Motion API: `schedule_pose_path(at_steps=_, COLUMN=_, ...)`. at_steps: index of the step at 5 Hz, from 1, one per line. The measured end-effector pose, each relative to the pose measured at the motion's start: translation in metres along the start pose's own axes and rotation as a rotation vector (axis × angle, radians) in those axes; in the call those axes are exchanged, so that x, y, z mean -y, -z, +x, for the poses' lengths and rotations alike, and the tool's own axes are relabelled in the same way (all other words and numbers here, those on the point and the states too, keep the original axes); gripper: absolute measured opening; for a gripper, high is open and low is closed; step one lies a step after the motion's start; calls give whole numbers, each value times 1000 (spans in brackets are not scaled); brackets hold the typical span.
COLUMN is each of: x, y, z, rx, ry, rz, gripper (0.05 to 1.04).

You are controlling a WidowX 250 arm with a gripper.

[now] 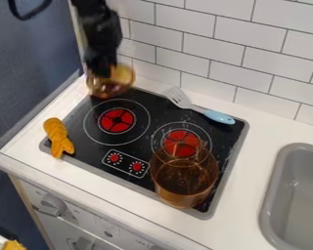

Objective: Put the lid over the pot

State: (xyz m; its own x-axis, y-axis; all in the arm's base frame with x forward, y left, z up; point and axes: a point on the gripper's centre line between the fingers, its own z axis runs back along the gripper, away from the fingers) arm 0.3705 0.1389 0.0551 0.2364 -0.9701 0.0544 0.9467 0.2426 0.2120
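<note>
The white surface [244, 207] carries a black cooktop [84, 146], with a grey sink [271, 193] to its right. The clear amber pot [184, 178] is at the cooktop's front right, overlapping the right ring. By the back left corner, the black claw [103, 73] meets the amber lid [111, 84]; I cannot tell whether it is clamped. A blue-handled spatula [195, 108] lies along the back edge, and an orange toy [57, 136] at the left edge.
</note>
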Motion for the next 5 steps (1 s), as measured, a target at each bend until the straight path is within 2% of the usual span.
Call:
schedule_pose_path(at_steps=1, x=-3, y=-40, z=12, rx=27, ry=-26, rz=87, gripper=381)
schedule_pose_path(at_steps=3, x=38, y=-71, z=56, rx=96, ry=-4, rz=89, gripper=381)
schedule_pose_path(at_steps=4, x=65, y=-77, z=80, rx=126, ry=-10, rz=111, gripper=381)
schedule_pose_path(at_steps=5, x=94, y=-80, z=99, rx=143, ry=26, rz=104, gripper=381)
